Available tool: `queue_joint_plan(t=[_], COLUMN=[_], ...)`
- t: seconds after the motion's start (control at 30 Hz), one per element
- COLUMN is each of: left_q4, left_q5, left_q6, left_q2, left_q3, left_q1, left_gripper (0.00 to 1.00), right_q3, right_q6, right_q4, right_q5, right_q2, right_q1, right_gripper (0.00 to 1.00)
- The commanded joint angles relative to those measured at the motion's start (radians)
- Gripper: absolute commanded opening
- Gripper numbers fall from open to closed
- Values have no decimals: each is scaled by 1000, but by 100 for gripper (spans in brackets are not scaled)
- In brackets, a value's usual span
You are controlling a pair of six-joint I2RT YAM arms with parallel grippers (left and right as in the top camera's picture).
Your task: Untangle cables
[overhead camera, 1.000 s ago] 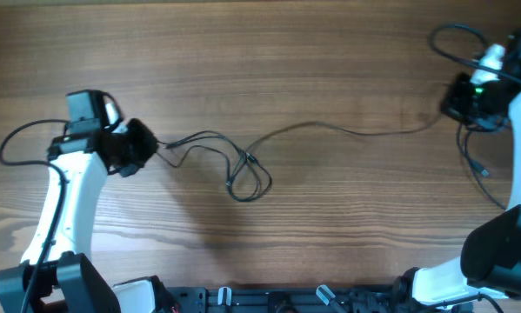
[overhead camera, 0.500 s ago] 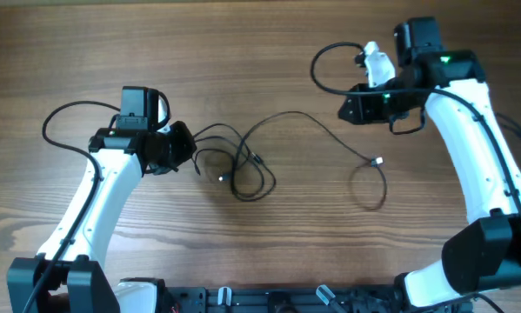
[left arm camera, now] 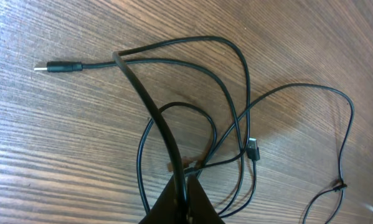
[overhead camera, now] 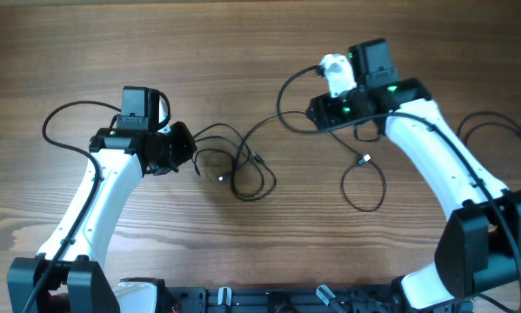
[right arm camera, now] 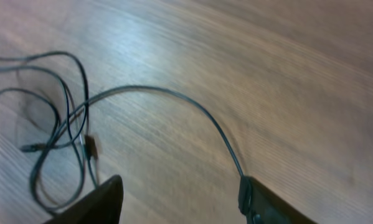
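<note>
Thin black cables (overhead camera: pixel 247 174) lie knotted in loops at the table's middle. My left gripper (overhead camera: pixel 183 149) sits at the tangle's left edge, shut on one strand; in the left wrist view that strand (left arm camera: pixel 150 102) rises from between the closed jaws (left arm camera: pixel 185 185) over the loops, past a long plug (left arm camera: pixel 58 66) and a small plug (left arm camera: pixel 253 149). My right gripper (overhead camera: pixel 315 108) hovers up and right of the tangle, open. Its fingers (right arm camera: pixel 106 200) stand wide apart, and a slack cable (right arm camera: pixel 174 94) runs against the right one. A loose loop with a plug (overhead camera: pixel 363 160) lies below it.
Thicker black arm wires (overhead camera: pixel 286 87) arc beside the left arm (overhead camera: pixel 58 117) and left of the right gripper and across the right arm. The wooden table (overhead camera: pixel 243 43) stretches bare along the far side. A black rail (overhead camera: pixel 269 300) lines the near edge.
The right arm swung left toward the middle and its jaws opened; the cable once stretched to the right now lies slack in a loop. The left arm shifted right, still shut on its strand.
</note>
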Motion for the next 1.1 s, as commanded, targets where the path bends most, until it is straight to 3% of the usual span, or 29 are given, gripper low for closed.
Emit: queue_joint_plan(t=[0.0, 0.17, 0.6, 0.63, 0.7, 0.73, 0.9, 1.07], left_q4=[-9, -16, -35, -35, -35, -35, -35, -39], left_q5=[-7, -7, -7, -7, -7, -7, -7, -7], left_q6=[15, 15, 15, 15, 15, 15, 15, 15], left_q2=[-11, -11, -11, -11, -11, -11, -11, -11], left_q3=[3, 3, 3, 3, 3, 3, 3, 3], left_q1=[-5, -5, -5, -5, -5, -5, -5, -5], left_gripper=[4, 4, 4, 4, 4, 4, 4, 4], right_q3=[-56, -86, -86, -86, -86, -84, -14, 223], right_q6=[-152, -173, -187, -187, -186, -166, 23, 135], right_q4=[106, 240, 330, 327, 327, 323, 232, 8], right_q5=[10, 28, 29, 29, 29, 29, 32, 33], right_q2=[13, 78, 337, 343, 343, 341, 279, 124], right_q1=[27, 29, 29, 29, 29, 29, 14, -53], right_gripper=[66, 66, 68, 61, 31, 8, 4, 4])
